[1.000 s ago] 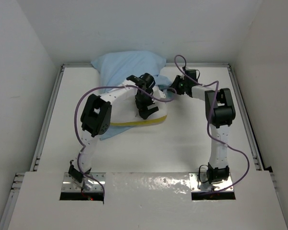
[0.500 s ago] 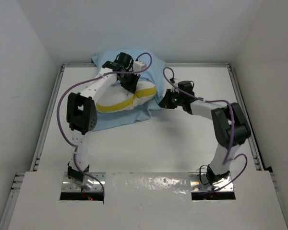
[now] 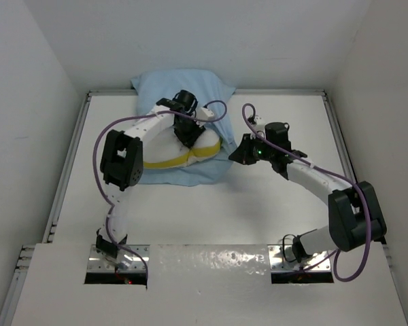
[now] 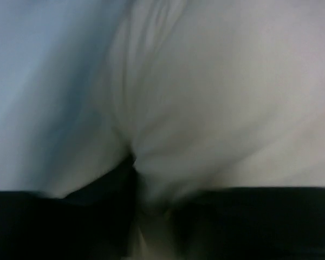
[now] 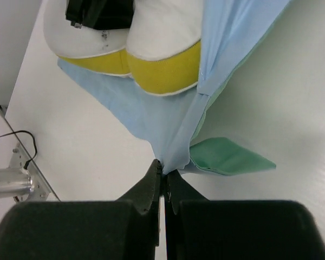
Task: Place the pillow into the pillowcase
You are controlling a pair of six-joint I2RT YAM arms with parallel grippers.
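The white pillow (image 3: pixel 202 140) with its yellow band lies at the back of the table, its far part inside the light blue pillowcase (image 3: pixel 183 88). My left gripper (image 3: pixel 188 135) presses into the pillow's top. In the blurred left wrist view, a fold of pillow (image 4: pixel 222 108) is pinched in my left gripper (image 4: pixel 151 216), with blue pillowcase (image 4: pixel 32 81) on the left. My right gripper (image 3: pixel 238 155) is at the case's right front corner. In the right wrist view my right gripper (image 5: pixel 163 169) is shut on the pillowcase (image 5: pixel 173 127) edge, its green side (image 5: pixel 227 157) folded beside it, below the pillow (image 5: pixel 162 27).
Raised rails (image 3: pixel 71 163) run along both sides of the white table, and white walls close in the back. The left arm's purple cable (image 3: pixel 211 112) loops over the pillow. A metal fixture (image 5: pixel 13 181) with a black wire sits at the table's edge.
My left gripper closed on the pillow and carried it back into the case, then shifted slightly forward. My right gripper shut on the pillowcase edge and moved toward the front.
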